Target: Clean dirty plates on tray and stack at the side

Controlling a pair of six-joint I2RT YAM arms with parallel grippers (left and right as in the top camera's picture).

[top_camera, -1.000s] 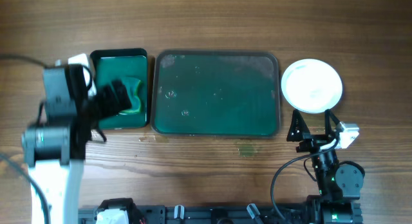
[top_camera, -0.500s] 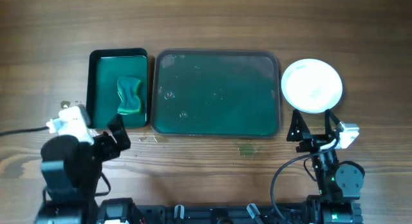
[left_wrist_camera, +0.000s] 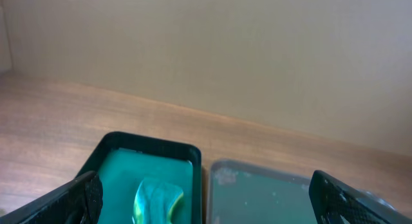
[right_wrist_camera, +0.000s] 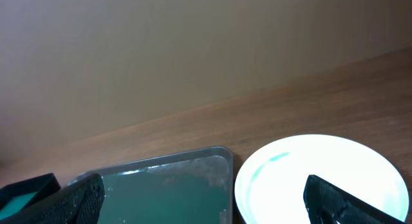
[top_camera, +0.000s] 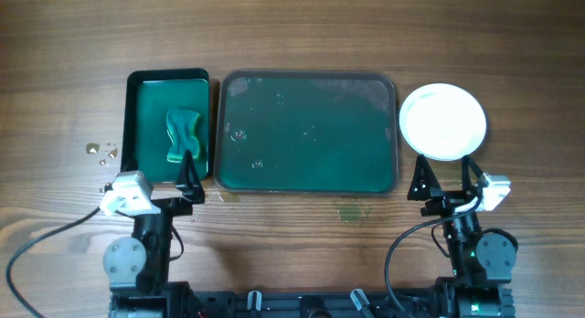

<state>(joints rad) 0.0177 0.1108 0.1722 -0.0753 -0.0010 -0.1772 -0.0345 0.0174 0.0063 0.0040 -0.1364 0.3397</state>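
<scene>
Both arms are raised at the near edge, nothing held, the washing apparently done.
The left gripper [left_wrist_camera: 212,198] and right gripper [top_camera: 445,174] each stand spread wide and empty. Just beyond the right fingers [top_camera: 420,176] sit the white plates [top_camera: 443,121], set beside the tray [top_camera: 311,108], which lies bare ahead between both arms. The sponge [top_camera: 185,135] lies in its tub [top_camera: 151,108] ahead of the left fingers [left_wrist_camera: 80,198], out of the way, I'd say, since no plate awaits scrubbing.

You face a robotics test bench: bare wooden counter [top_camera: 292,26], plain beige wall [left_wrist_camera: 225,50], black mounting rail [top_camera: 302,305], trailing cable [top_camera: 388,261].
</scene>
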